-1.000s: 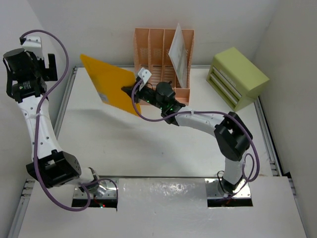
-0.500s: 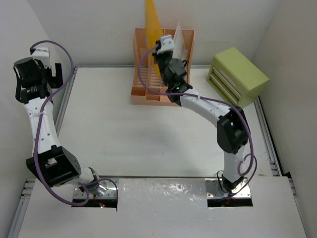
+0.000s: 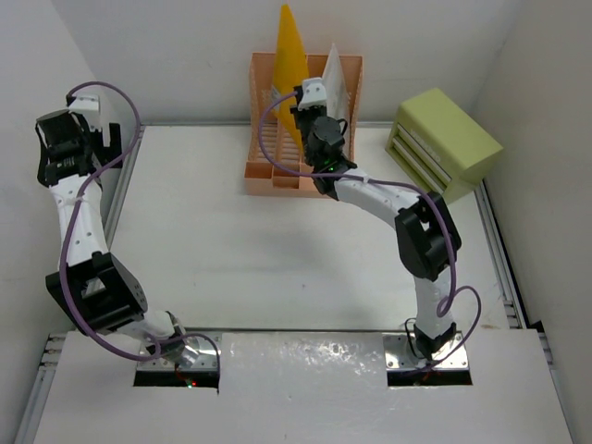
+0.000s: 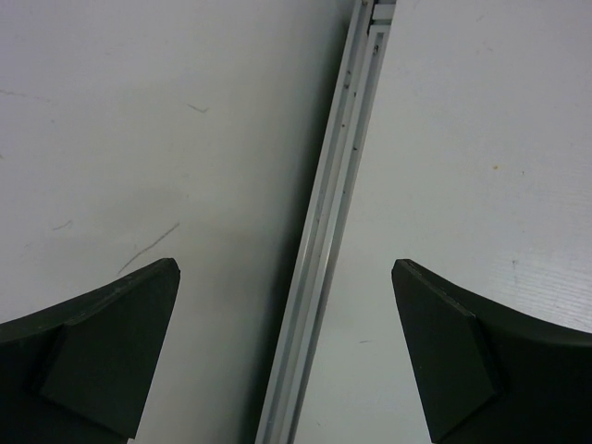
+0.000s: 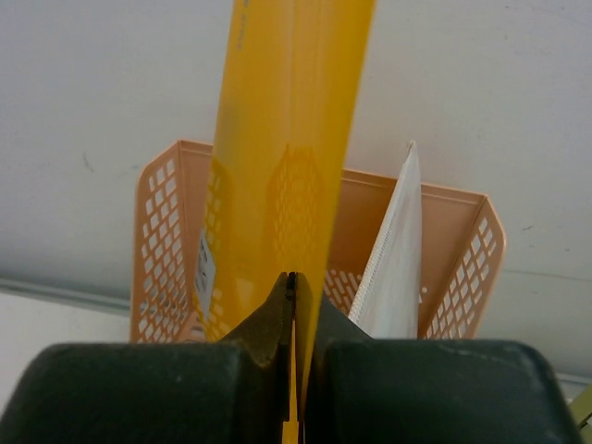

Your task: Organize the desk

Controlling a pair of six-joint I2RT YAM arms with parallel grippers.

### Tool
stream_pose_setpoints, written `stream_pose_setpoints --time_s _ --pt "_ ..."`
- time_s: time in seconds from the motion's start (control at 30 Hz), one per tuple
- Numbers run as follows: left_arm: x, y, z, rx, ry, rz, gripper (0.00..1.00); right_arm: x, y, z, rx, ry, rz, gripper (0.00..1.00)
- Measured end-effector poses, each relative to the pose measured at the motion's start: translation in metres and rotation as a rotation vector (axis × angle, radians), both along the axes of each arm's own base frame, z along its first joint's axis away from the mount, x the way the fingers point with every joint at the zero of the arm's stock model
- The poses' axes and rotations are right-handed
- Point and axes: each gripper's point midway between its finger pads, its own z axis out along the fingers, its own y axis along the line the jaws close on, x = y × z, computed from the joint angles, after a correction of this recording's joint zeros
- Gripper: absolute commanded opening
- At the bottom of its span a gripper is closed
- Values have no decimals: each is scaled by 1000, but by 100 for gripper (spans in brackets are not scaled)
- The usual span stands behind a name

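Item, yellow folder point(image 5: 287, 139): I'm pinching it upright in right gripper point(image 5: 291, 279); it still needs turning in line with the slots before I lower it into rack point(image 5: 159, 231). Left gripper point(image 4: 285, 268) spread.

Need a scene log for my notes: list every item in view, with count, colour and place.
desk: 1, white with silver edge rails, fills the middle of the top view.
file rack: 1, peach, slotted, at the desk's far edge by the wall.
folder: 1, yellow-orange, upright at the rack's middle slots; cannot tell whether it is seated.
envelope: 1, white, standing in a right-hand slot of the rack.
drawer box: 1, lime-green, at the far right corner.
left gripper: 1, black fingers, open and empty, above the desk's left rail.
right gripper: 1, black fingers, shut on the folder's near side edge at the rack.
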Motion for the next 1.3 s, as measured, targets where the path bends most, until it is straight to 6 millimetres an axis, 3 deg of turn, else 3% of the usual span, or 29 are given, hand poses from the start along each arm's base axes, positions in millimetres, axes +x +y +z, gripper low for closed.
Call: stream_pose_setpoints --time_s 0.17,0.43,0.53,0.83,0.97,1.17,1.3 --pt "5 2 -14 -18 29 -4 100 -7 -4 2 -16 0 19 0" --pt "9 -4 -21 -44 37 -37 100 -35 -29 76 -21 -160 -29 0" --pt "9 -4 -21 -44 37 -38 100 -36 -39 85 -21 -187 -65 0" --pt "8 -3 -20 -31 42 -43 100 -30 -57 82 -25 -183 -153 0" --pt "8 -3 -19 -24 43 -45 100 -18 -50 77 -15 -179 -147 0" --pt "6 -3 -24 -16 54 -46 100 -1 -39 53 11 -114 -105 0" --pt "4 -3 -32 -19 69 -45 100 15 -34 60 82 -114 -93 0"
